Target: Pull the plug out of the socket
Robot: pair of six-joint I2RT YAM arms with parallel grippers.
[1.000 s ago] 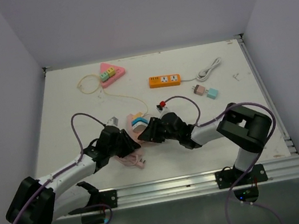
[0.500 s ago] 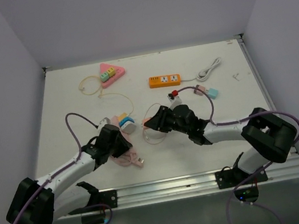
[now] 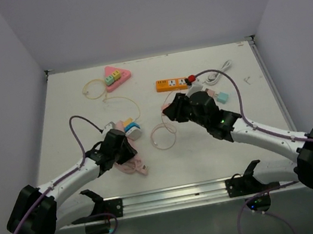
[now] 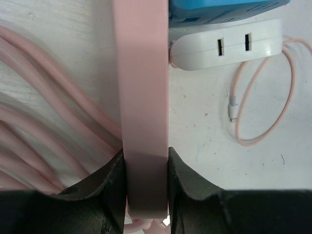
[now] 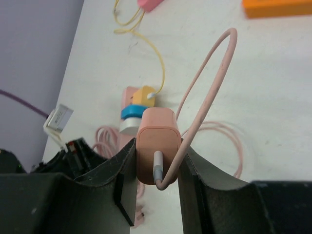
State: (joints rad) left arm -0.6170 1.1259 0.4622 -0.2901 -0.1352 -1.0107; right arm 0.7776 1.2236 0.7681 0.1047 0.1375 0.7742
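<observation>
A pink power strip [image 3: 126, 126] lies left of centre with a yellow, a blue and a white plug in it. My left gripper [image 3: 123, 149] is shut on its near end; in the left wrist view the pink strip [image 4: 144, 97] sits clamped between both fingers of the gripper [image 4: 145, 165]. My right gripper [image 3: 171, 111] is shut on a salmon-pink charger plug [image 5: 157, 141], held clear of the strip and to its right. The plug's pink cable [image 5: 209, 78] loops down to a coil [image 3: 163, 135] on the table. The strip shows beyond the plug in the right wrist view [image 5: 127, 95].
An orange power strip [image 3: 172, 83] with a white cord [image 3: 218, 71] lies at the back right, with a teal adapter [image 3: 221, 97] beside my right arm. A pink triangular socket [image 3: 115, 76] and a yellow cable [image 3: 120, 99] are at the back left. Coiled pink cord [image 4: 44, 122] lies by the strip.
My right gripper has come away from the pink strip with the salmon plug, moving right and toward the back. My left gripper has kept its hold on the strip, which shifted slightly left.
</observation>
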